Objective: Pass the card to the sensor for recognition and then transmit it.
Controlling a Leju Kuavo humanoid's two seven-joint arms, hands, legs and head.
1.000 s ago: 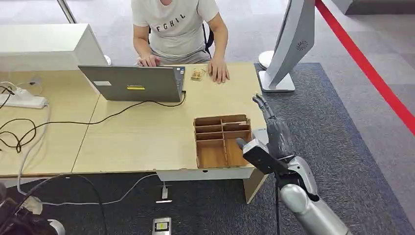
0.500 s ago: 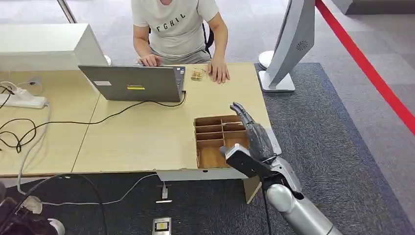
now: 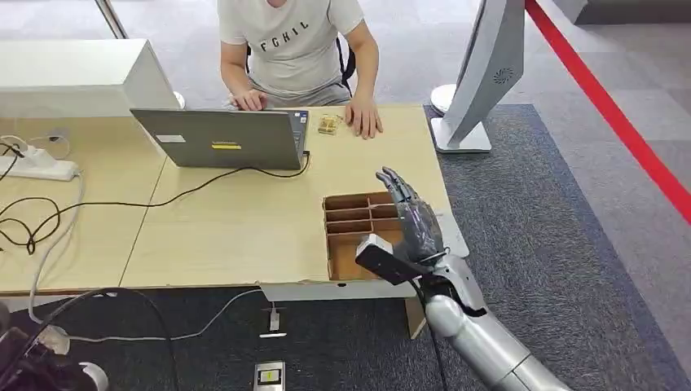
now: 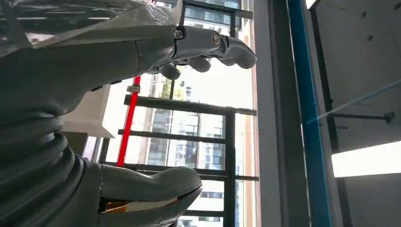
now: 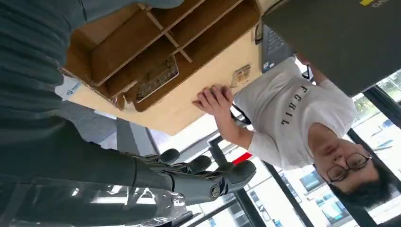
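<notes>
On the big wooden surface (image 3: pixel 244 228) sit a laptop (image 3: pixel 220 140) and a brown box (image 3: pixel 367 232) with small slots. A person (image 3: pixel 297 49) sits behind it. The right robot hand (image 3: pixel 411 220) floats above the box, fingers spread, holding nothing. The card (image 5: pixel 157 79) lies in one slot. Nothing is picked up yet, so grabbing, scanning and passing it on are all left.

Printed in dark capitals across the chest of the person's white T-shirt (image 3: pixel 291 42): "FCHIL", readable in the head view and again, turned, in the right wrist view. On the back of the grey laptop lid (image 3: pixel 218 140), a small yellow sticker (image 3: pixel 226 146) and a pale label (image 3: pixel 169 138), both too small to read.
</notes>
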